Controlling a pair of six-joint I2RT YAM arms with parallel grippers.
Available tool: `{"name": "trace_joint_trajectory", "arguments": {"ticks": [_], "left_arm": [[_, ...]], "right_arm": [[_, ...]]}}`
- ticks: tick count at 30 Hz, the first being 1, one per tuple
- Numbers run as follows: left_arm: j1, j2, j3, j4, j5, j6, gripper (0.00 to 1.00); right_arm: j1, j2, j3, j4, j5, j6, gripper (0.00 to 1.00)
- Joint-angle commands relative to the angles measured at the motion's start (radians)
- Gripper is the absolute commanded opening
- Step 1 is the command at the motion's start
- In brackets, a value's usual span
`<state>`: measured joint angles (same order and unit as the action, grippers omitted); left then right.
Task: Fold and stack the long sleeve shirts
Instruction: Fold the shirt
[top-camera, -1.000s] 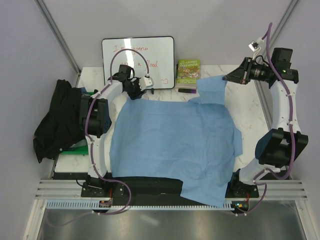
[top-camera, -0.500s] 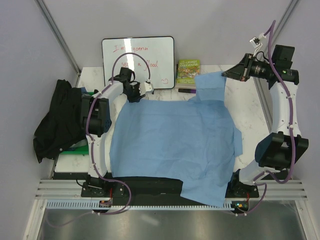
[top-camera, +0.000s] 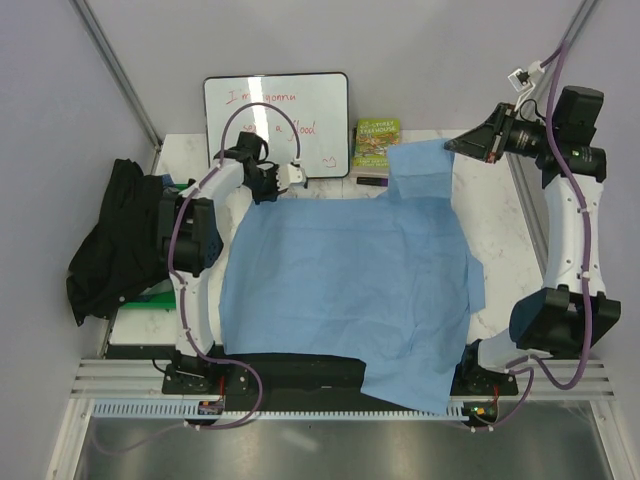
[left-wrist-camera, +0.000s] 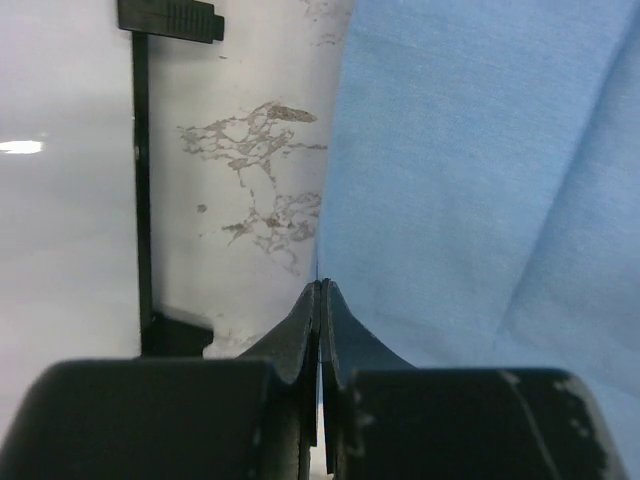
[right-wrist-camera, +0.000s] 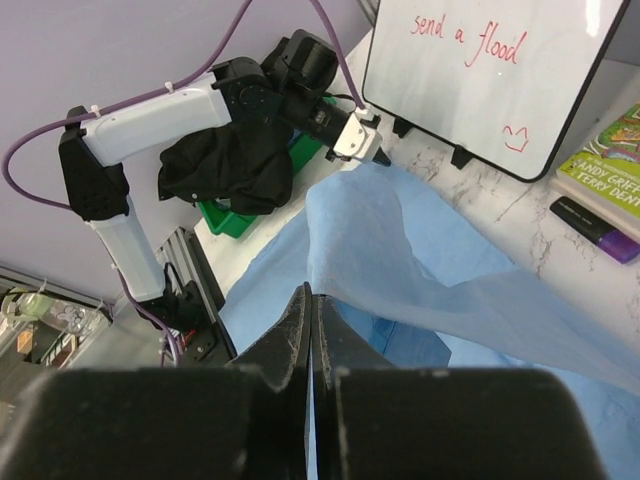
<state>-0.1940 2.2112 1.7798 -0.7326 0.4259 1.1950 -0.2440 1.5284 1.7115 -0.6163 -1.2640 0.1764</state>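
Note:
The light blue shirt (top-camera: 345, 285) lies spread flat over the middle of the table, its near edge hanging off the front. My right gripper (top-camera: 452, 148) is shut on its far right part and holds that flap (top-camera: 420, 168) up off the table; in the right wrist view the cloth (right-wrist-camera: 400, 250) drapes from my closed jaws (right-wrist-camera: 312, 292). My left gripper (top-camera: 298, 173) is shut on the shirt's far left edge; its wrist view shows the jaws (left-wrist-camera: 320, 285) closed at the cloth's border (left-wrist-camera: 460, 150). The black shirt (top-camera: 115, 235) hangs bunched at the table's left edge.
A whiteboard (top-camera: 277, 125) leans at the back, with a green-covered book (top-camera: 377, 143) and a dark marker (right-wrist-camera: 595, 222) to its right. A green bin (top-camera: 150, 298) sits under the black shirt. Bare marble table (left-wrist-camera: 240, 180) shows beside the left jaws.
My right gripper has risen and drawn slightly back with the blue flap, lifting it higher. The left gripper has barely shifted at the far left edge.

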Motion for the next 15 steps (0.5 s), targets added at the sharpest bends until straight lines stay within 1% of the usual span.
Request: {"name": "trace_joint_trajectory", "arguments": {"ticks": [1,3,5,10,12,15], "left_arm": [[0.001,-0.208,-0.042,-0.014,0.047,0.002,0.02],[0.001,-0.295,-0.112,-0.014,0.053,0.011,0.02],[0.001,-0.35,-0.161,-0.014,0.048,0.029,0.02],[0.001,-0.517,-0.364,-0.022,0.016,0.087,0.02],[0.001,-0.562,-0.449,-0.022,0.017,0.107,0.02],[0.001,-0.617,-0.531,-0.022,0.027,0.114,0.02]], "right_arm": [[0.002,-0.085,-0.021,0.043,-0.066,0.012,0.0],[0.0,-0.12,-0.033,0.041,-0.072,0.009,0.0],[0.0,-0.157,-0.064,0.043,-0.075,0.009,0.0],[-0.014,-0.244,-0.157,0.041,-0.1,0.029,0.0],[-0.023,-0.289,-0.182,0.041,-0.116,0.044,0.0],[-0.046,-0.355,-0.245,0.041,-0.156,0.08,0.0]]}}
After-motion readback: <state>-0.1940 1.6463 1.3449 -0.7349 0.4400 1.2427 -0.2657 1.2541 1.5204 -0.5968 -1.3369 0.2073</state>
